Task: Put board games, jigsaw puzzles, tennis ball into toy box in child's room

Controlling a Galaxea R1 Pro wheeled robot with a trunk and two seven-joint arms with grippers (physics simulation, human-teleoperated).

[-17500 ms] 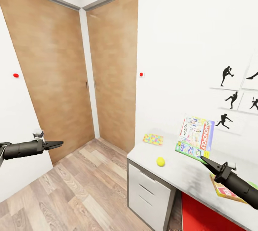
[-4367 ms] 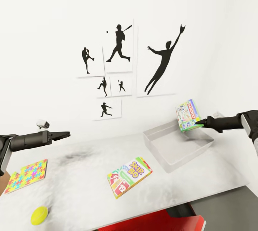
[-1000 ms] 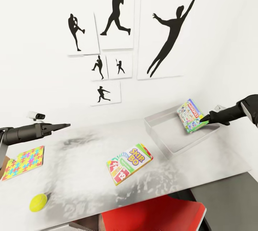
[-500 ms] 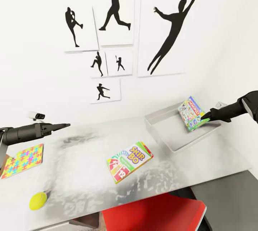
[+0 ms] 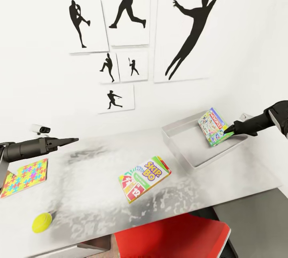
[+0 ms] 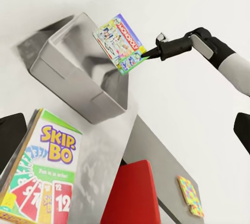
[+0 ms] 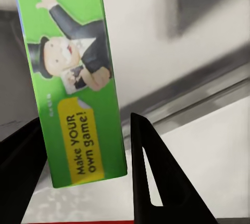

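My right gripper (image 5: pixel 229 130) is shut on a corner of the Monopoly box (image 5: pixel 214 127), which hangs tilted over the far right part of the grey toy box (image 5: pixel 188 152). In the right wrist view the box's green edge (image 7: pixel 73 88) sits between the fingers (image 7: pixel 148 172). The Skip-Bo box (image 5: pixel 145 178) lies flat mid-table. A colourful jigsaw puzzle (image 5: pixel 26 177) and the yellow tennis ball (image 5: pixel 42 222) lie at the left. My left gripper (image 5: pixel 74 140) hovers open above the table's left side, holding nothing.
A red chair (image 5: pixel 172 238) is tucked under the table's front edge. The white wall with black baseball silhouettes (image 5: pixel 192 30) stands right behind the table. In the left wrist view a second colourful flat piece (image 6: pixel 190 197) lies beyond the table edge.
The view swung from the doors to the desk. In the last second the picture shifted slightly; the Monopoly box stays held over the toy box. The left arm has not moved.
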